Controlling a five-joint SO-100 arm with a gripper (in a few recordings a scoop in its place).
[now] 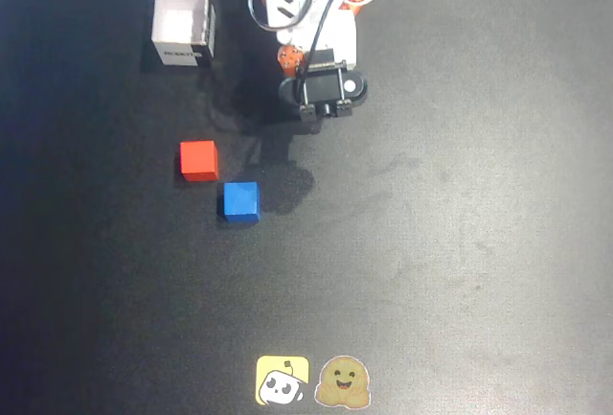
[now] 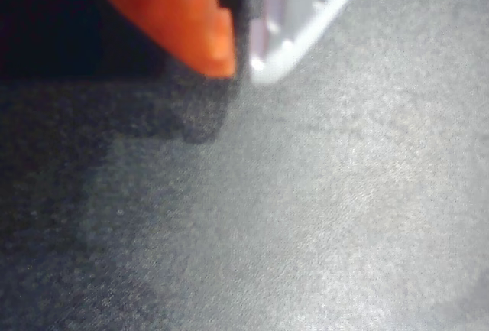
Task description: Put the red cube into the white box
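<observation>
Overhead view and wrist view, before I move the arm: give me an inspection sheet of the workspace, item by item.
Surface: dark cloth-like table top, flat, faint smudges right of centre.
Job's things: red cube lies free on the table; white box stands open-topped at upper left, looks empty, apart from the cube.
Clutter: blue cube just below and right of the red cube, corners close; two stickers at the bottom edge.
Gripper: gripper shows an orange and a white finger, tips nearly together, nothing between them, over bare table.
Cables: black cable loops along the arm.
Surroundings: nothing seen.
</observation>
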